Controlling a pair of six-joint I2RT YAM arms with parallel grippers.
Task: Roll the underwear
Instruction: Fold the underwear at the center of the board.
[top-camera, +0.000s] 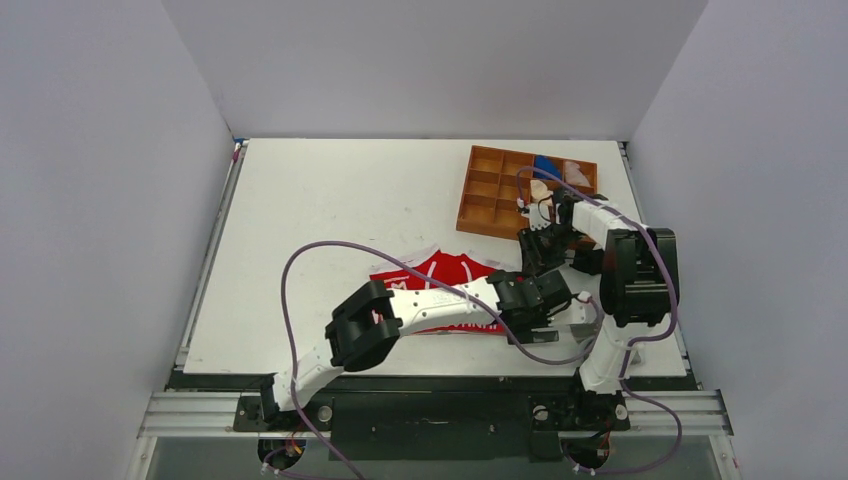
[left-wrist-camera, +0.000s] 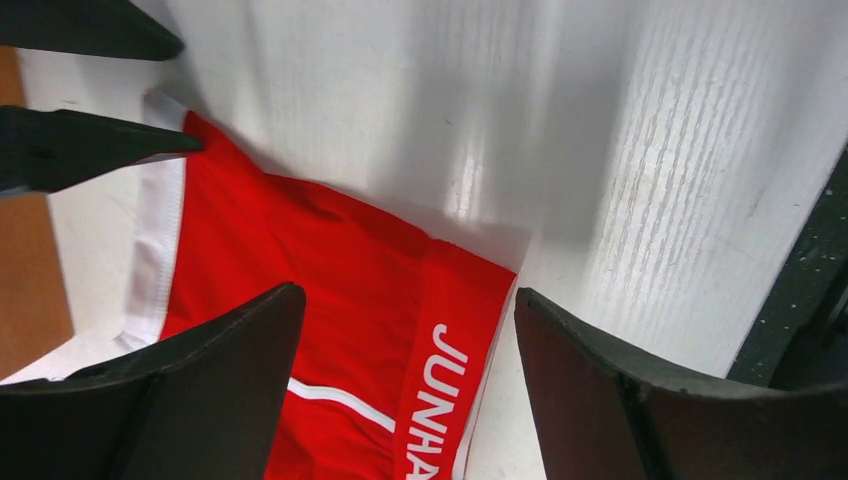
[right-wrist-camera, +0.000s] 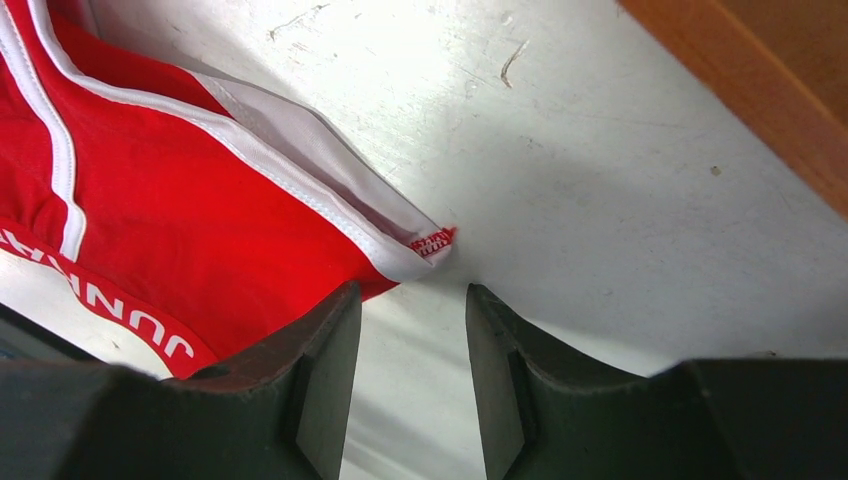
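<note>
Closest to your lens, the left gripper (left-wrist-camera: 405, 300) holds its jaws wide apart over the waistband end of the underwear (left-wrist-camera: 330, 250), gripping nothing. The red briefs lie spread on the white bench (top-camera: 320, 200), near its front edge. Your right gripper (right-wrist-camera: 412, 295), jaws parted and empty, sits just short of a white-trimmed corner. Beyond stands a wooden tray (top-camera: 484, 212).

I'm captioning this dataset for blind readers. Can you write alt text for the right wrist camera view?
Red underwear with white trim lies on a white table, one corner with a small label pointing toward the gap of the open right gripper, whose dark fingers hold nothing. The edge of a brown wooden tray crosses the top right corner.
</note>
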